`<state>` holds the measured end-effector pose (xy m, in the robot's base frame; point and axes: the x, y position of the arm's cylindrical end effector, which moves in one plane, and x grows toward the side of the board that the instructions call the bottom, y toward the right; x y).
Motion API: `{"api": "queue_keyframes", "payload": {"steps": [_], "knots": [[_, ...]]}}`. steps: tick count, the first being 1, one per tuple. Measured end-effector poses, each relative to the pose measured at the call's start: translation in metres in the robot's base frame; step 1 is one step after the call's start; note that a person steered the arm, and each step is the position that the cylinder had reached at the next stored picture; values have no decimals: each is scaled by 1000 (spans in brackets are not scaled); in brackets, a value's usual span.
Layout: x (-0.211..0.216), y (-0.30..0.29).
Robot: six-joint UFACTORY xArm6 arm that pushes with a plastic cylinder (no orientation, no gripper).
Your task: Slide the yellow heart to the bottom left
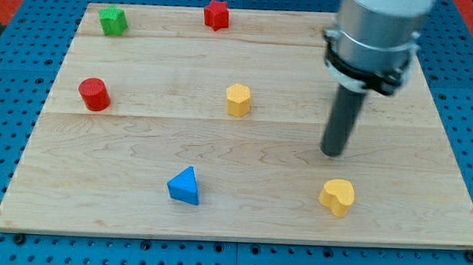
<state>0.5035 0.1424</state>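
The yellow heart [337, 196] lies near the board's bottom edge, right of centre. My tip [332, 152] stands on the board just above the heart, a short gap away and slightly to its left. The rod rises from there to the grey arm body at the view's top right.
A blue triangle [184, 186] lies at the bottom centre-left. A yellow hexagon block [238, 100] sits mid-board. A red cylinder [94, 93] is at the left, a green block [112, 20] at the top left, a red star-like block [217, 14] at the top centre. The wooden board [73, 213] ends near the view's bottom.
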Motion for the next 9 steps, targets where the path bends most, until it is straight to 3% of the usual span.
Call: {"api": "queue_keyframes", "payload": {"steps": [1,2,3,4,5,6,7,8,9], "knots": [[5,62],[43,141],[93,155],[115,137],[101,98],[61,-6],[63,-41],[87,-23],[63,-106]]}}
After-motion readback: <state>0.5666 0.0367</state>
